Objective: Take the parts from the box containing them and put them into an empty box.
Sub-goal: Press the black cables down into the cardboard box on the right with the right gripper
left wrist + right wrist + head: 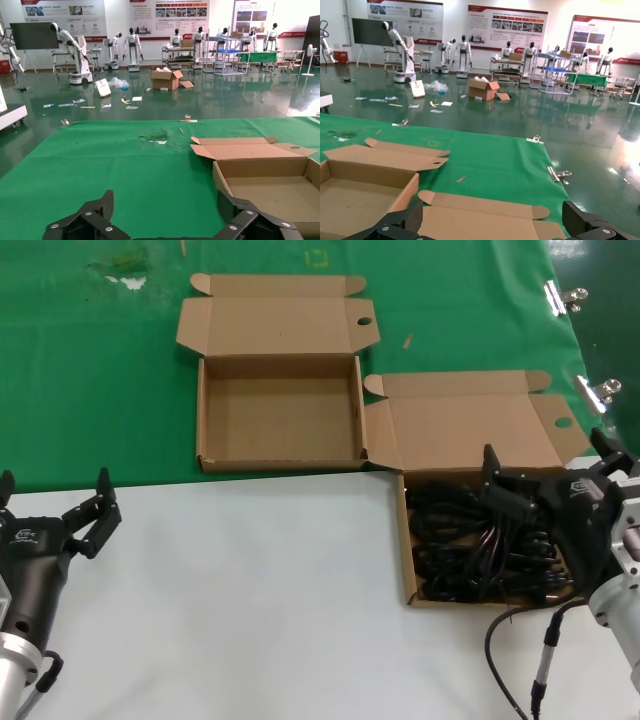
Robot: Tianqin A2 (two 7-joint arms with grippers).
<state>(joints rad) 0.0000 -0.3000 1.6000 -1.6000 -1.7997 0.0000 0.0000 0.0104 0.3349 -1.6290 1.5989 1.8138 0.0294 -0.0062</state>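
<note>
Two brown mailer boxes lie open. The empty box (280, 412) is on the green cloth at the back middle, and it also shows in the left wrist view (270, 185) and the right wrist view (355, 190). The box containing the parts (410, 540) sits at the right, its lid (470, 430) folded back. It is full of black power cords (470, 540). My right gripper (545, 472) is open and empty, just above the right part of the cords. My left gripper (55, 498) is open and empty at the far left over the white table.
Metal binder clips (565, 297) hold the green cloth at the right edge. The white table surface (250, 590) spans the front. A black cable (500, 640) hangs near my right arm. A small scrap (407, 341) lies on the cloth behind the boxes.
</note>
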